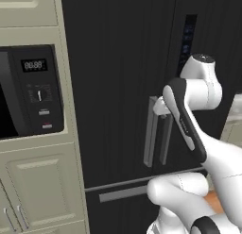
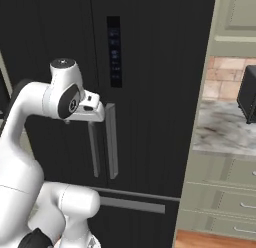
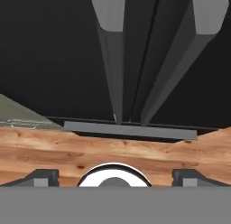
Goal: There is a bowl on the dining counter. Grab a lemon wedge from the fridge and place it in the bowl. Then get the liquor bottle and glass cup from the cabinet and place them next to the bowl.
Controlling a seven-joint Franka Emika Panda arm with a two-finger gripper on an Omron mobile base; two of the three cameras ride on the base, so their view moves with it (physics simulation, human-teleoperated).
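The fridge [image 1: 123, 77] stands shut before us, a tall black double-door unit with two grey vertical handles side by side at its middle seam and a grey drawer handle [image 1: 124, 192] lying flat below them. Of the lemon wedge, the bowl, the bottle and the cup we cannot tell anything here.

Our hand [image 3: 115, 175] is in front of the top of the door handles. In the left base view the white wrist is near the upper end of the left door handle [image 1: 150, 134], with the right door handle [image 1: 165, 139] just beside it. In the right base view the hand [image 2: 95, 113] sits at the tops of the same pair; whether it touches them we cannot tell.

The hand view looks down along both handles toward the wooden floor [image 3: 54, 148]. The two dark fingertips [image 3: 43, 177] sit far apart at the bottom corners, so the fingers are spread wide and pinch nothing.

To the left of the fridge we see a black microwave [image 1: 33, 89] built into cream cabinets [image 1: 42, 190]. To the right stands a marble tabletop [image 2: 225, 129] against a brick wall, with a dark appliance [image 2: 248, 94] on it.
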